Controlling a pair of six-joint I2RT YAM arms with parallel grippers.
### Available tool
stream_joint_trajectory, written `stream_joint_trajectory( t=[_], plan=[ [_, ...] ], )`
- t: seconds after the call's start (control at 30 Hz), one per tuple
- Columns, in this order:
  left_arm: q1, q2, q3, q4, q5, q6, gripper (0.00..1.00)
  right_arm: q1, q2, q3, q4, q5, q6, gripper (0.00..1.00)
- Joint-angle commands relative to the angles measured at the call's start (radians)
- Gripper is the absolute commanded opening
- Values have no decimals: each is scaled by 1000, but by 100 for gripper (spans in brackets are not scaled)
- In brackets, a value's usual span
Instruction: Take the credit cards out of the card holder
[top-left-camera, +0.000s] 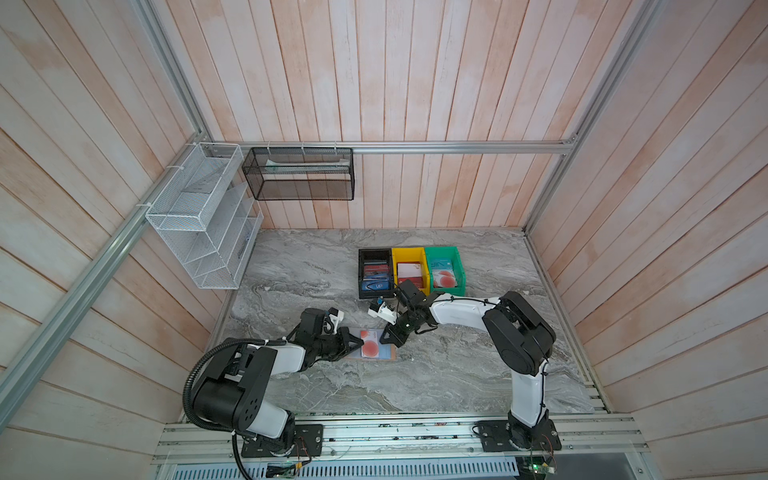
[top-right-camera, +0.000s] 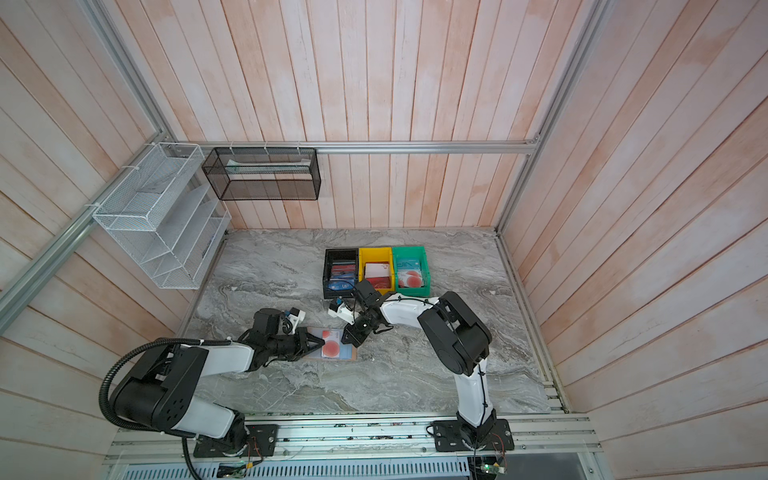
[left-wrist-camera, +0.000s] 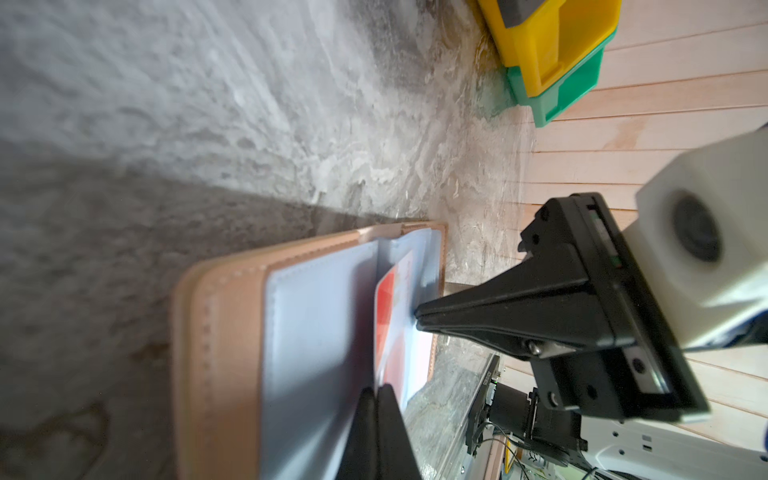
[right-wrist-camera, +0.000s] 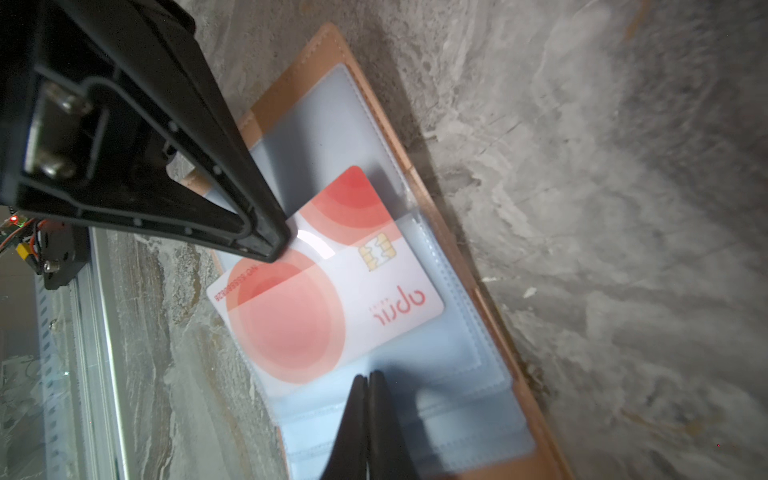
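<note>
Both top views show the card holder (top-left-camera: 388, 352) open at lower centre with a pale card (top-left-camera: 369, 348) sleeved inside. Above it, the black bin (top-left-camera: 360, 270), yellow bin (top-left-camera: 407, 250) and green bin (top-left-camera: 459, 270) hold more cards (top-left-camera: 376, 285). Left wrist: my left gripper (left-wrist-camera: 376, 390) is pinched closed, tips at the card's edge. Right wrist: my right gripper (right-wrist-camera: 368, 376) is closed too, tips on the holder beside the card.

Tan with pale stitching is seen on the card holder (right-wrist-camera: 376, 83), with its sleeves (right-wrist-camera: 453, 365) tinted milky blue-grey. The card (right-wrist-camera: 332, 291) is done in white with soft red circles, red lettering and a gold chip (right-wrist-camera: 377, 251). Solid colours elsewhere: black bin (top-left-camera: 362, 270), yellow bin (left-wrist-camera: 536, 45), green bin (left-wrist-camera: 573, 91). The table (top-left-camera: 415, 374) is patterned like veined grey marble.
</note>
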Motion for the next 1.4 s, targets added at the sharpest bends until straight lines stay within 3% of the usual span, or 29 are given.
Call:
stream_joint_trajectory(
  t=[0.0, 0.17, 0.43, 0.6, 0.8, 1.1, 1.37],
  plan=[
    [20, -29, -34, -75, -21, 29, 0, 6, 64, -23, -110, 52, 2, 5],
    [43, -123, -35, -118, -15, 29, 0, 6, -14, 38, -156, 8, 37, 5],
    [66, -309, 6, -245, -28, 45, 0, -48, -153, 42, -131, -39, 90, 18],
    [66, -383, -29, -94, 10, -3, 0, -89, -207, 31, -71, -171, 129, 24],
    [54, -402, -49, 120, 44, -60, 0, -142, -199, -3, 65, -421, 231, 39],
    [5, -355, -55, 315, 12, -69, 0, -143, -145, -6, 125, -488, 279, 41],
    [-11, -313, -69, 387, -48, -99, 0, -143, -105, -1, 165, -517, 300, 41]
  ],
)
